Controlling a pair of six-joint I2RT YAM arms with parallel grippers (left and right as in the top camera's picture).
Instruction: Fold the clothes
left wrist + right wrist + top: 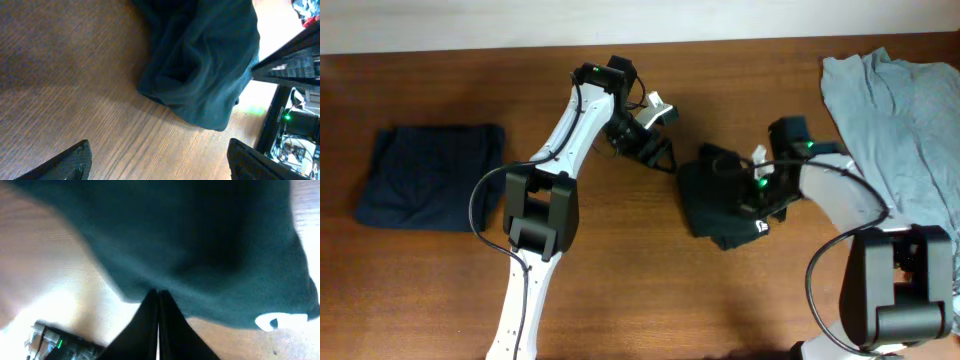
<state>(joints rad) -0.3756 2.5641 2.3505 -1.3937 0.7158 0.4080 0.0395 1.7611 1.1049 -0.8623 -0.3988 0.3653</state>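
The black, slightly greenish T-shirt (715,205) lies folded into a small bundle in the middle of the table, with its white logo (282,321) at one edge. My right gripper (756,196) sits on the bundle's right side. In the right wrist view its fingers (150,325) are pressed together, shut on the shirt's near edge (200,255). My left gripper (658,150) hovers just left of the bundle, apart from it. Its fingers (75,161) stand wide open over bare wood, with the shirt (200,65) beyond them.
A dark navy garment (432,175) lies folded at the far left. A crumpled grey garment (905,115) covers the back right corner. Both arm bases stand at the table's front edge.
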